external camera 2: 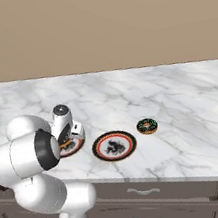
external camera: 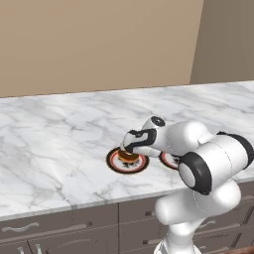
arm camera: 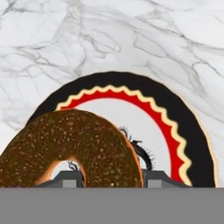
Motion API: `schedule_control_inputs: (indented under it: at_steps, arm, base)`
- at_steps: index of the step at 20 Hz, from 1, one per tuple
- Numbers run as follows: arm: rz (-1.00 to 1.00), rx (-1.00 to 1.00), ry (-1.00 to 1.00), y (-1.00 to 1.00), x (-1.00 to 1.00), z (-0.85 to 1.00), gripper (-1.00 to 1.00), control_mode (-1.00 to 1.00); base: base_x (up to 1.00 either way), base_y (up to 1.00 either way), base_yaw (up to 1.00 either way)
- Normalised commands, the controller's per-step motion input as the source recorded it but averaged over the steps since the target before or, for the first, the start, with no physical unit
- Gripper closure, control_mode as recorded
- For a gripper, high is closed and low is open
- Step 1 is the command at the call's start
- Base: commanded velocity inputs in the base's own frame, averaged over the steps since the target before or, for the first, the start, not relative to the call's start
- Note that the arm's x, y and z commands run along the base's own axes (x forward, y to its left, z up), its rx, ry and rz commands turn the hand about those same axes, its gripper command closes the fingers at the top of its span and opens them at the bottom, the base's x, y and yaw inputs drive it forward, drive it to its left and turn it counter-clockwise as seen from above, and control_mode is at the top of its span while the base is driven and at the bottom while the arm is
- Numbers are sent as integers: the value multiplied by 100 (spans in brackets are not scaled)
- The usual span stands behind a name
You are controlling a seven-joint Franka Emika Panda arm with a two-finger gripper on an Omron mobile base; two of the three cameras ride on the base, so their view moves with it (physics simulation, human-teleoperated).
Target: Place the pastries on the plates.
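A brown ring donut was pinched between the fingers of the gripper directly over the white centre of a black-rimmed plate on the marble counter; contact between donut and plate could not be told. A second matching plate was seen just beside the first. A second pastry, ring-shaped, was seen resting on the counter near that plate, apart from it.

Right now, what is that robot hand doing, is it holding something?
Hand: closed on the brown ring donut, its fingertips on either side of the donut's rim, over the plate.
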Motion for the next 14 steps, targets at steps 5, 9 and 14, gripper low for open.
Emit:
schedule_control_inputs:
  at_steps: [5,9,14]
  arm:
    - [0,0,0,0,5,-1,-100,-100]
    - [0,2,0,-13,0,21,-100,-100]
    - [0,1,0,-62,0,71,-100,-100]
  base:
    - [0,0,0]
    - [0,0,0]
    - [0,0,0]
